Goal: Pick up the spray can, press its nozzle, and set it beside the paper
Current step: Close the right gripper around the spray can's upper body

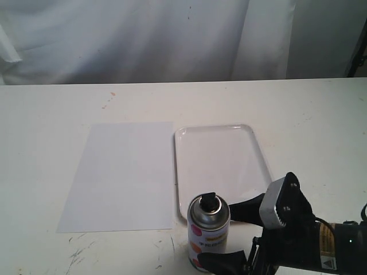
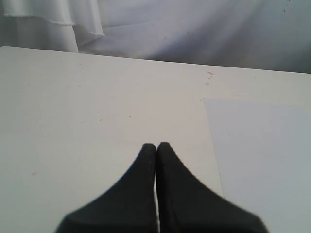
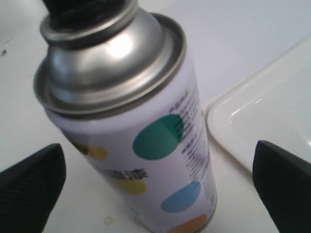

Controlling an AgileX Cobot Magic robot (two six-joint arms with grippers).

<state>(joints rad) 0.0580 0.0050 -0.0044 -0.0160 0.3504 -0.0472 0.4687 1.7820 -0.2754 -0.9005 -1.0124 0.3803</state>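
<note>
Spread wide at the right gripper (image 3: pixel 158 187), straddling the upright spray can (image 1: pixel 207 240) without touching it, near the paper's (image 1: pixel 123 175) corner at the tray's (image 1: pixel 215 128) near edge. Scuffed white table (image 1: pixel 309 114), white curtain (image 1: pixel 143 34) behind. Seen solely from its own wrist: left gripper (image 2: pixel 155 148), pinched closed.

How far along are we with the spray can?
Nothing is finished yet. In hand: the right gripper is open with its fingers either side of the spray can, which stands ungripped near the tray. Left to do: close, lift, press the nozzle, and set the can beside the paper.
</note>
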